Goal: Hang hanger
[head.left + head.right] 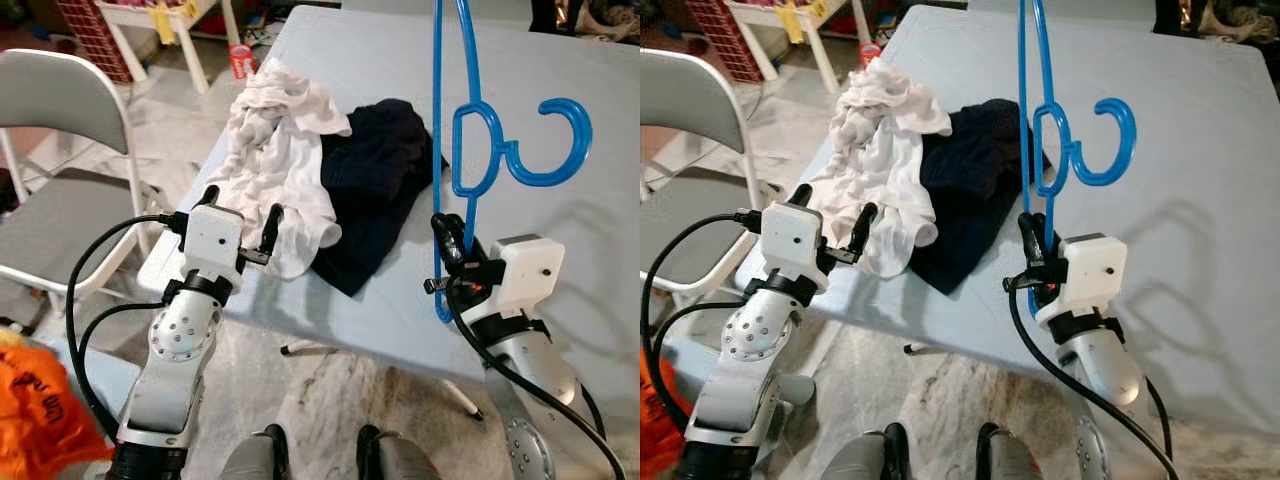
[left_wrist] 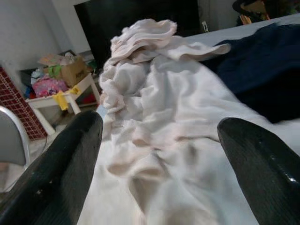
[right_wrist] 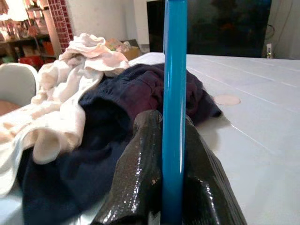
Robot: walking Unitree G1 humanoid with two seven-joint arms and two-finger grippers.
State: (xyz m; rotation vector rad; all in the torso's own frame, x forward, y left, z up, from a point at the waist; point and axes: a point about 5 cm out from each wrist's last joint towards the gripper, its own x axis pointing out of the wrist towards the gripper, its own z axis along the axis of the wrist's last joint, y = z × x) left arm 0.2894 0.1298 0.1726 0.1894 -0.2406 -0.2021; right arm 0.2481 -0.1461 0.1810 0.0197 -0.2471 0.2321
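**Hanger held upright, garments on table**

Right gripper (image 1: 447, 243) clamped on blue hanger (image 1: 470, 150), black fingers pinching one straight bar near its low end. Hanger standing upright over the near table (image 1: 560, 190) edge, about 4 o'clock in the head view; hook curling toward 3 o'clock, frame running up past the top of view. From the right wrist, blue bar rising vertical between both closed fingers (image 3: 140, 173).

Left gripper (image 1: 240, 222) spread wide, holding nothing, at about 8 o'clock, fingertips at the near hem of white garment (image 1: 280, 150). From the left wrist, white cloth lying between the two parted fingers (image 2: 61, 168).

White garment crumpled on table, overlapping dark navy garment (image 1: 375, 185) just beside it toward 3 o'clock. Grey folding chair (image 1: 55, 150) at 9 o'clock, beside the table. Orange cloth (image 1: 40, 410) on low light-blue surface at 8 o'clock.
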